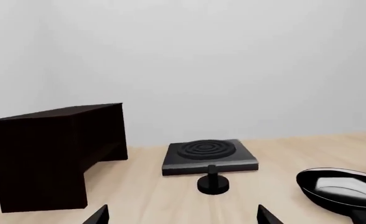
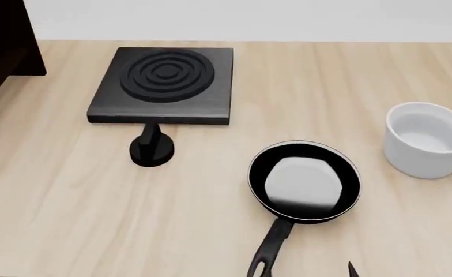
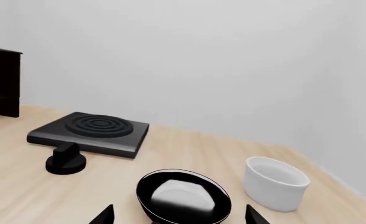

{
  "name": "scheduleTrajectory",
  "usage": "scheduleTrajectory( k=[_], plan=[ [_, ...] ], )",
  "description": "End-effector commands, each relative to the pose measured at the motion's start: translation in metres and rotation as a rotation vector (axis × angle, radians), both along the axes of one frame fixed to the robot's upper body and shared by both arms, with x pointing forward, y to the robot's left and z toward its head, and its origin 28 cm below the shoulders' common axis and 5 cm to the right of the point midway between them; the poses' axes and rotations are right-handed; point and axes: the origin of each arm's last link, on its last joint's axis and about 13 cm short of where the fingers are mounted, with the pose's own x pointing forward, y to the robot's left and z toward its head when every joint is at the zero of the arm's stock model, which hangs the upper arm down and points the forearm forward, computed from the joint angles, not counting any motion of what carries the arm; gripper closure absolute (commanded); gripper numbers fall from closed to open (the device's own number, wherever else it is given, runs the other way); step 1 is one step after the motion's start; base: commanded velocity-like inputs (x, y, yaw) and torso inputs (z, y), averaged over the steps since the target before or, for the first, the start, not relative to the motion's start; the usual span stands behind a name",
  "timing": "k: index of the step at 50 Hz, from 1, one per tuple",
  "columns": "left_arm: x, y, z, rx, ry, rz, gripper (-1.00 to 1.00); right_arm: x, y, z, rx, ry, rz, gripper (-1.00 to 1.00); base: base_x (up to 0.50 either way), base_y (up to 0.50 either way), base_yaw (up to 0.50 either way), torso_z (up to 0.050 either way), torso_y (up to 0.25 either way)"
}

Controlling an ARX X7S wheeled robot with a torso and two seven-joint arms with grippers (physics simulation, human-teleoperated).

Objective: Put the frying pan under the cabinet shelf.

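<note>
While head view clips cabinet shelf (image 2: 3,46), left wrist shows its front and side.

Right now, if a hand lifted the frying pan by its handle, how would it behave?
The frying pan looks rigid. Lifted by the long handle, its round bowl would probably stay stiff. The glossy surface may be slippery, and it would likely come up off the wooden table in one piece.

The light is bright, even and soft in all three views, and its source cannot be told. Shadows on the bench (image 2: 64,213) are very faint. The frying pan (image 2: 304,181) shows a pale glossy reflection inside. The cabinet shelf (image 1: 49,156) stays almost black, with little detail. Edges look slightly soft; no distortion is visible.
</note>
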Motion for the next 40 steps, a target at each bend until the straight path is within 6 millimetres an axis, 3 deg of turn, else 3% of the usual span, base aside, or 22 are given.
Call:
scheduleTrajectory(
  k=[1,13,40],
  plan=[
    [0.001,-0.002,0.016,0.035,-0.005,-0.041,-1.0,0.001,-0.002,0.015,-0.034,0.009,-0.007,-1.0,0.0,0.0,0.0,0.05,0.025],
    [-0.002,-0.004,0.026,0.053,-0.013,-0.072,-1.0,-0.001,-0.003,0.026,-0.062,-0.005,-0.006,-1.0,0.0,0.0,0.0,0.05,0.024],
    [-0.012,-0.001,0.07,0.082,-0.042,-0.122,-1.0,-0.006,-0.004,0.058,-0.127,-0.049,0.002,-1.0,0.0,0.0,0.0,0.05,0.023]
  ],
)
